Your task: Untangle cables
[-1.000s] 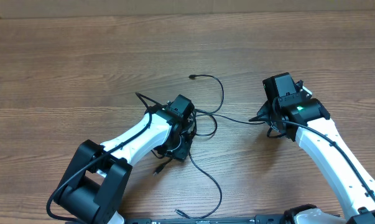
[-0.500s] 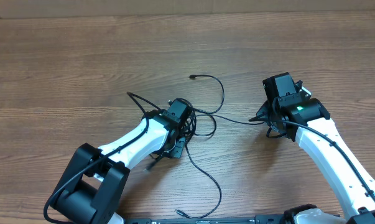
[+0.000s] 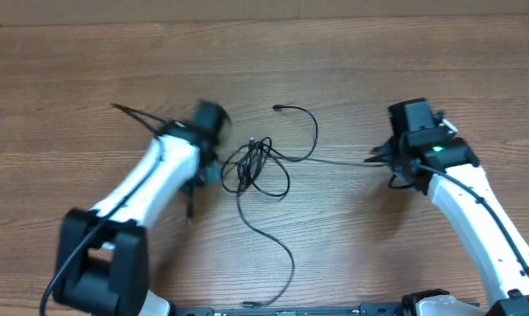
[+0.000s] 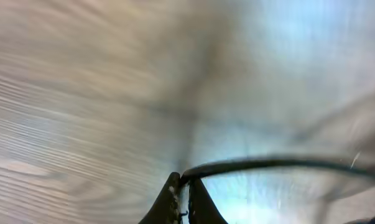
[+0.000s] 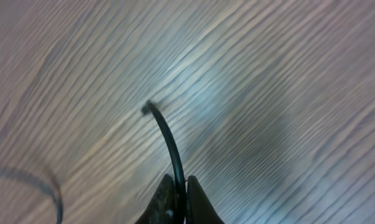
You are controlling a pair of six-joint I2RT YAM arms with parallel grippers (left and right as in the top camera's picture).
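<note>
The thin black cables [image 3: 262, 163] lie as a small knot of loops at the table's middle, with one strand arcing up to a plug [image 3: 275, 108] and another trailing toward the front edge [image 3: 282, 254]. My left gripper [image 3: 213, 167] is just left of the knot, shut on a cable [image 4: 262, 164] that runs off to the right in the blurred left wrist view. My right gripper [image 3: 382, 158] is at the right, shut on a cable [image 5: 165, 137] that stretches taut from the knot. In the right wrist view the cable's end [image 5: 147, 108] sticks out past the fingertips [image 5: 180, 186].
The wooden table [image 3: 89, 70] fills the view. A thicker black wire [image 3: 137, 114] sticks out from my left arm toward the upper left. The arm bases [image 3: 97, 272] stand at the front edge.
My left gripper has swung left and back, away from the knot of cables. The loops are still bunched together. My right gripper has shifted a little right and the strand between is now taut.
</note>
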